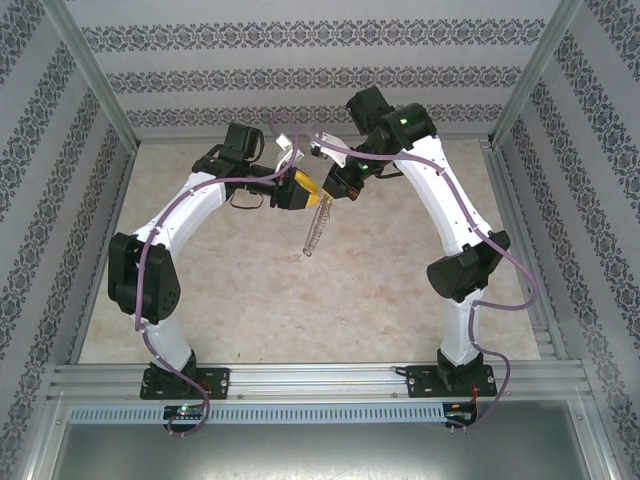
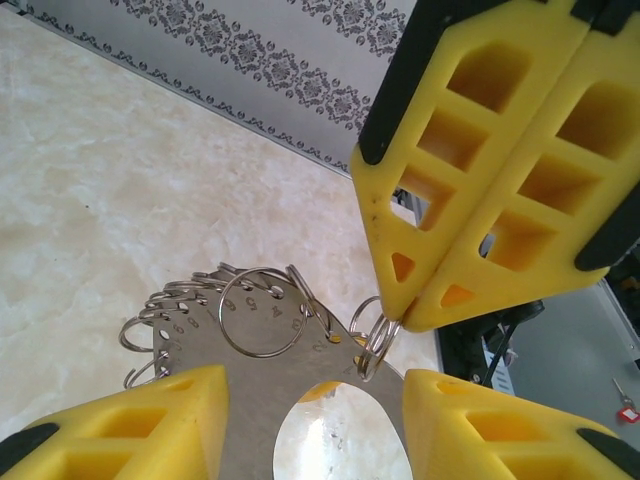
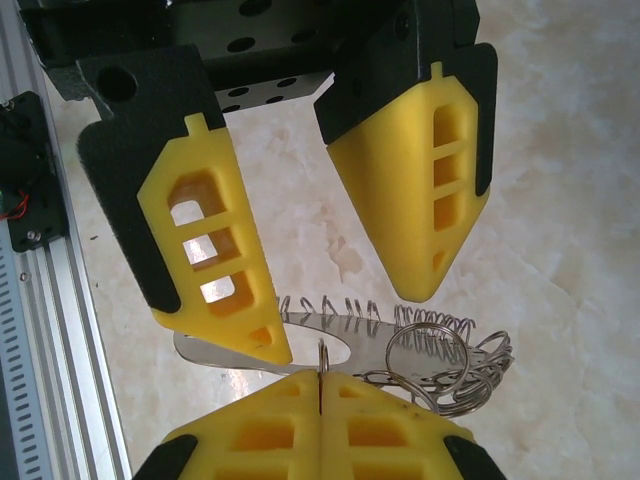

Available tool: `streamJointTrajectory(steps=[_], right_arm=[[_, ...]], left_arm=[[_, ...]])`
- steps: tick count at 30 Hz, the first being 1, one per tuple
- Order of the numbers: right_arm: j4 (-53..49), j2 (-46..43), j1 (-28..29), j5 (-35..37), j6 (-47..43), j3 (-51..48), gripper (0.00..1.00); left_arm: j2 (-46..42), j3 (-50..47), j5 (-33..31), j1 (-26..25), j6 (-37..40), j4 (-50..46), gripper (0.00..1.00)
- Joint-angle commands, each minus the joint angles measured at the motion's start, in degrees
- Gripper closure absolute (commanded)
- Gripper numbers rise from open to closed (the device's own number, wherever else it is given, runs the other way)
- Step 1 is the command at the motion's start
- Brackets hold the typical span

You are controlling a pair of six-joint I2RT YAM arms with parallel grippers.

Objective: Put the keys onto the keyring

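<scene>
We should hold the keyring (image 2: pixel 255 385) level and untwisted above the table (image 2: pixel 100 150) so its pinched edge does not slip. The right gripper (image 2: pixel 402 322) is closed on a small ring (image 2: pixel 375 335) there. The left gripper (image 3: pixel 345 320) straddles the keyring's sides; we cannot tell whether it grips.

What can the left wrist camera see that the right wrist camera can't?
Left wrist view: the patterned wall and the flat face of the keyring with its holes. Right wrist view: the black body of the left end effector, and the keyring nearly edge-on. Both: the keyring, the left end effector with a finger on either side of it, and the right end effector shut on a small ring.
</scene>
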Motion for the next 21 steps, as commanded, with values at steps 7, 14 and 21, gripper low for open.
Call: streamJointTrajectory(steps=[7, 14, 21], right_arm=[[-0.3, 0.5, 0.73, -2.5, -1.17, 0.99, 1.0], [-0.06, 0.74, 1.16, -2.24, -1.13, 0.45, 1.0], [0.55, 0.62, 1.21, -1.85, -1.03, -0.13, 1.0]], left_arm=[[0.64, 1.81, 3.34, -1.11, -0.01, 1.67, 0.51], [0.4, 1.95, 3.53, -1.71, -1.02, 3.38, 0.53], [-0.04, 1.24, 3.7, -1.86, -1.86, 5.09, 0.66]])
